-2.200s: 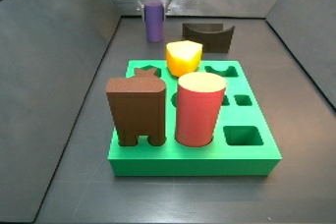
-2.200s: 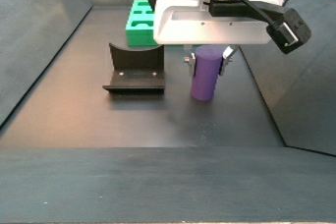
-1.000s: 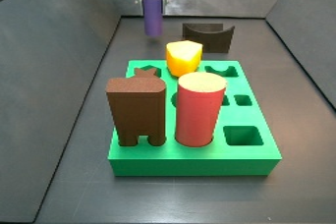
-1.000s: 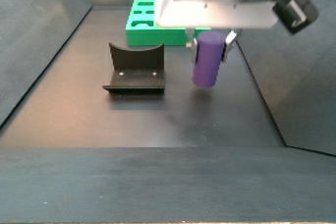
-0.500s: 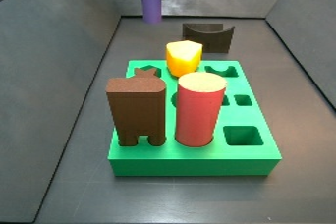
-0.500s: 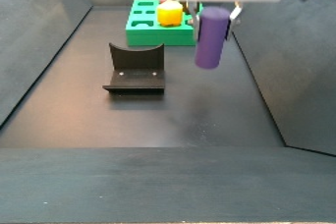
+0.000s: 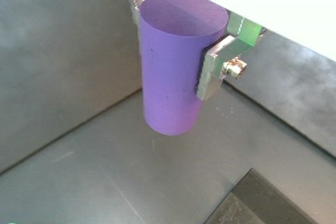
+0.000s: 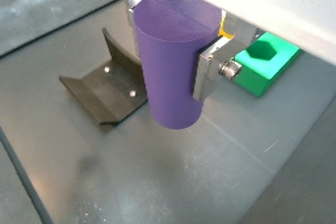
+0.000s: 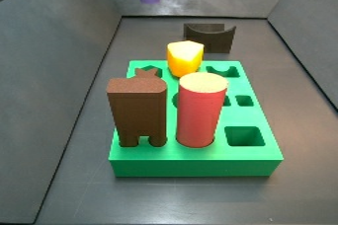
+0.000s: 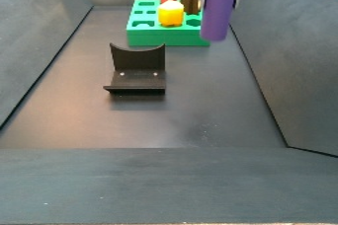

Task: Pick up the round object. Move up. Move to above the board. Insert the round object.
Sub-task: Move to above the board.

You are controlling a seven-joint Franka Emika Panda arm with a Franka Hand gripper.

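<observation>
Board (image 9: 199, 160) sits green on the floor, holding a brown block (image 9: 137, 111), red cylinder (image 9: 201, 110) and yellow block (image 9: 184, 58) upright in its holes. Fixture (image 10: 134, 69) stands apart on the floor near the board. Round object (image 8: 174, 59) (purple, upright) hangs high off the floor, clamped between the fingers (image 8: 210, 69) of the gripper (image 8: 168, 46), its body partly out of frame in one side view.

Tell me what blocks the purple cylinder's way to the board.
Nothing visible does. The end effector holds the cylinder high off the floor, short of the board. The fixture sits low, off to the side.
</observation>
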